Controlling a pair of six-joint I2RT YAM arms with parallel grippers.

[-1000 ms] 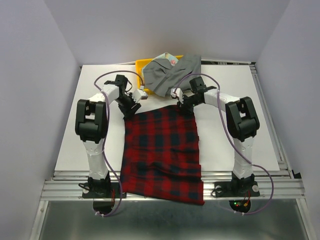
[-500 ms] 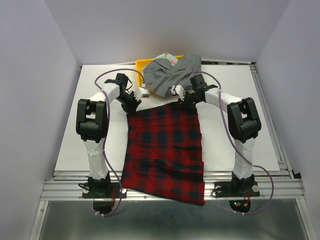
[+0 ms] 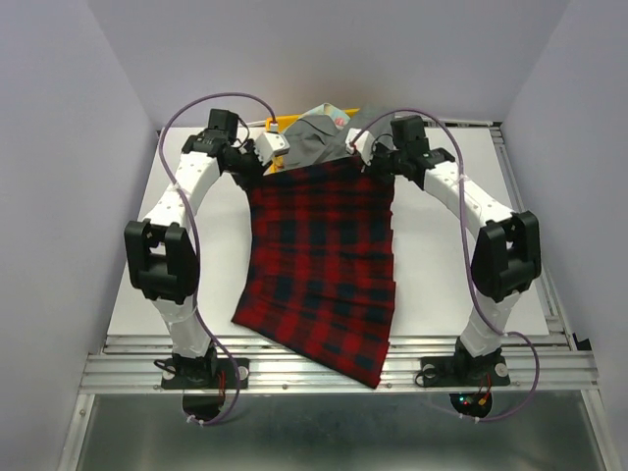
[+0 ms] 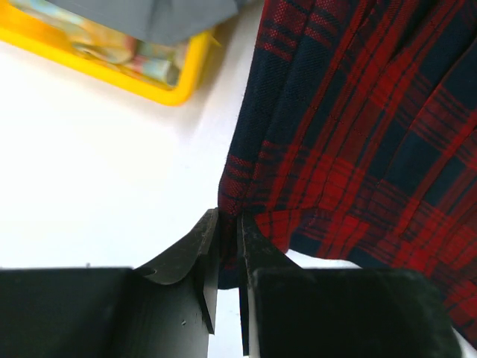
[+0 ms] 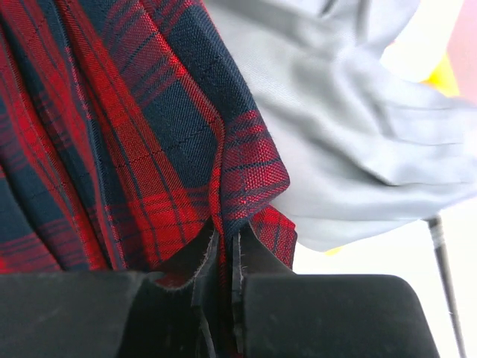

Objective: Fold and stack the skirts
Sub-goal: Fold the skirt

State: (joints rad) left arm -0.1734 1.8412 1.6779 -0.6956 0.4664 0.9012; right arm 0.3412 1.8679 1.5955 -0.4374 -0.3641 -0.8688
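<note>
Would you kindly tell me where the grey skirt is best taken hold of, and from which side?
Probably its loose near edge, coming from the arms' side: the grey skirt drapes over the yellow tray, and that edge spills toward the plaid skirt, leaving a free fold that looks easy to pinch.

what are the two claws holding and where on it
Both hold the red-and-black plaid skirt: left claw pinches its far left corner, right claw its far right corner.
</note>
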